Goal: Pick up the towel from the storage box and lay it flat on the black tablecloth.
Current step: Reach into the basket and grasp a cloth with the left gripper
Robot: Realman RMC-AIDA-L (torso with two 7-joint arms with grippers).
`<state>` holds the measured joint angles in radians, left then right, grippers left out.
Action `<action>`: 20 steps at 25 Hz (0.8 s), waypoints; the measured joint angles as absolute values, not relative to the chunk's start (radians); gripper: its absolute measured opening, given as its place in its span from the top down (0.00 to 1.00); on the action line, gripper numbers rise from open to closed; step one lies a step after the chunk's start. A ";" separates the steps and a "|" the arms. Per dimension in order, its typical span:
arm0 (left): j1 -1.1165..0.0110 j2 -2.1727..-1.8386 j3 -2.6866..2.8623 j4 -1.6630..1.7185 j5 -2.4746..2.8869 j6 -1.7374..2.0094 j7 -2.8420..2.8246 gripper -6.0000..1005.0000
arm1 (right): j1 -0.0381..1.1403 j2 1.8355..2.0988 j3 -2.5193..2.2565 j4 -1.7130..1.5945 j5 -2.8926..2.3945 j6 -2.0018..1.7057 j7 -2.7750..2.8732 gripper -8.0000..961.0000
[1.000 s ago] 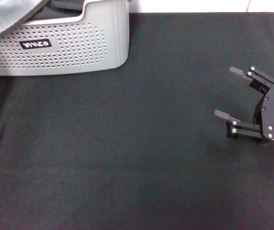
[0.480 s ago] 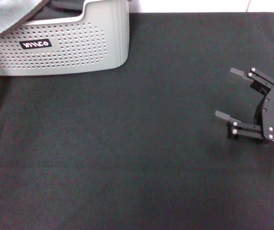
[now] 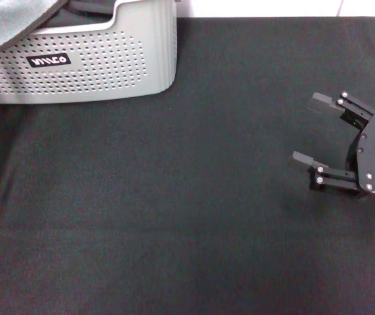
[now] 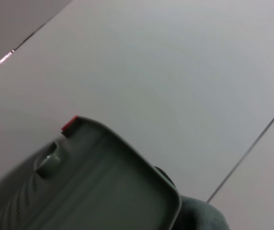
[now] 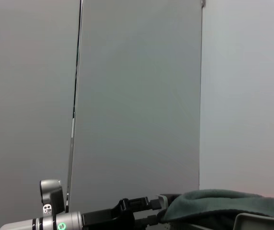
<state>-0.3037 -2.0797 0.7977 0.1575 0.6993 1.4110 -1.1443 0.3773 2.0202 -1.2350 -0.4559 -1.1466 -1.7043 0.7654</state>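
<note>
Head view shows almost no change from a second ago: the right gripper at 3 o'clock, jaws apart and empty, only drifted slightly. The towel at 11 o'clock hangs over the storage box rim, long axis unclear. The black tablecloth awaits. Left gripper: cannot tell

Head camera looks down; both wrist cameras share the towel.
</note>
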 joint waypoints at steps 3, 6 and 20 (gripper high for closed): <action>-0.310 -2.081 0.798 0.155 0.702 1.410 -1.141 0.38 | 0.377 2.020 -1.235 -0.456 -1.147 -1.704 0.765 0.08; -0.314 -2.082 0.798 0.156 0.706 1.409 -1.139 0.36 | 0.376 2.020 -1.235 -0.456 -1.147 -1.704 0.765 0.08; -0.337 -2.085 0.795 0.157 0.714 1.359 -1.144 0.38 | 0.374 2.020 -1.235 -0.458 -1.147 -1.704 0.765 0.09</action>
